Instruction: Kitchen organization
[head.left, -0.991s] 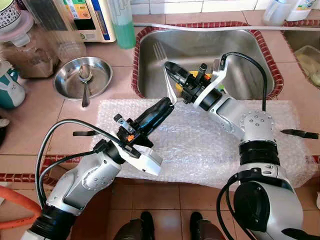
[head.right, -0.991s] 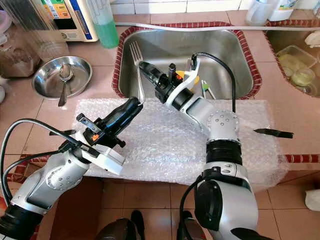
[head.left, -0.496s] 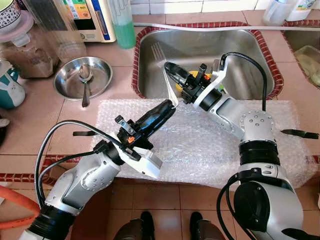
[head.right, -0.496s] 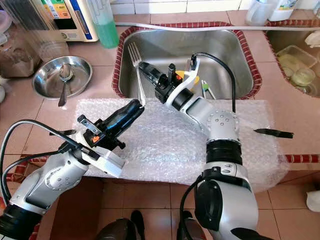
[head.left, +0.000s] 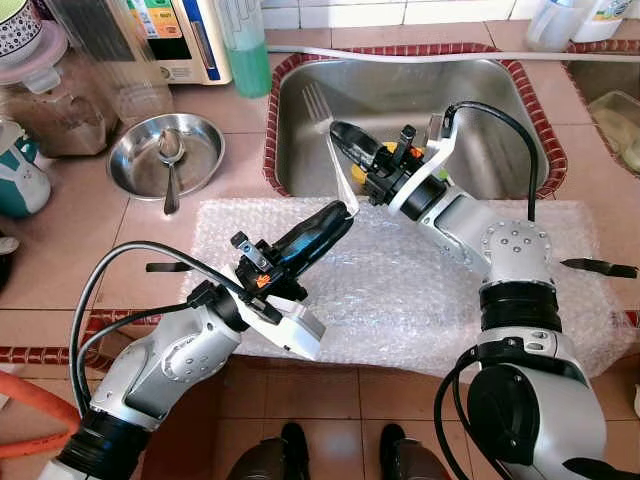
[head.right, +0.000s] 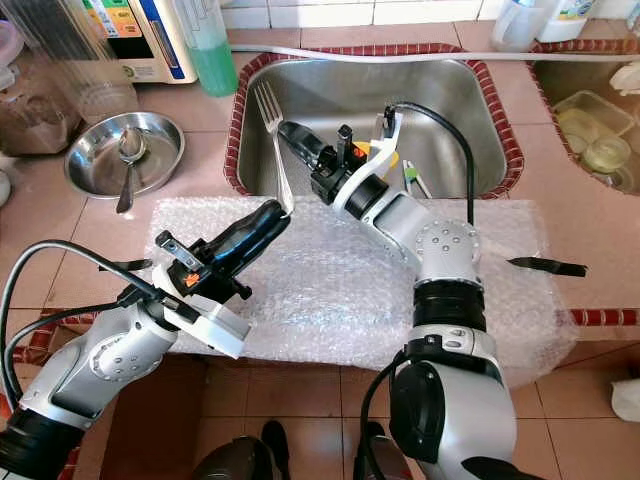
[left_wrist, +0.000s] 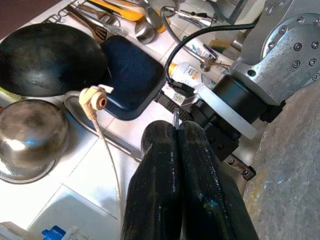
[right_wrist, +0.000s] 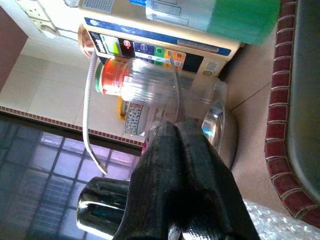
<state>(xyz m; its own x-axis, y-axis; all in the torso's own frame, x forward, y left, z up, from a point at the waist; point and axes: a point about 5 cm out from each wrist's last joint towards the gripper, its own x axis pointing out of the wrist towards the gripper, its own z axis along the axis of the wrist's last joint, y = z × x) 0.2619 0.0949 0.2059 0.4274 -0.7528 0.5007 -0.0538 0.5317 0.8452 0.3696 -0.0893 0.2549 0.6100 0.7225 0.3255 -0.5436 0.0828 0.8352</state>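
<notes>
A silver fork (head.left: 318, 103) stands tilted over the front left corner of the steel sink (head.left: 480, 90), tines pointing away from me. My left gripper (head.left: 343, 211) is shut on the handle's lower end, just above the bubble wrap sheet (head.left: 400, 290). My right gripper (head.left: 337, 130) is shut on the fork's shaft a little higher, over the sink. A thin strip of the fork (right_wrist: 176, 95) sticks out between the fingers in the right wrist view. A sliver of metal (left_wrist: 176, 119) shows between the fingers in the left wrist view.
A steel bowl (head.left: 140, 170) holding a spoon (head.left: 168, 165) sits on the counter to the left. A green bottle (head.left: 245, 45) and jars stand at the back left. A strip of black tape (head.left: 598, 267) lies at the wrap's right edge. A yellow object lies in the sink.
My left gripper has crept slightly right and the right gripper slightly up; the fork has stayed held between both, barely shifting its tilt.
</notes>
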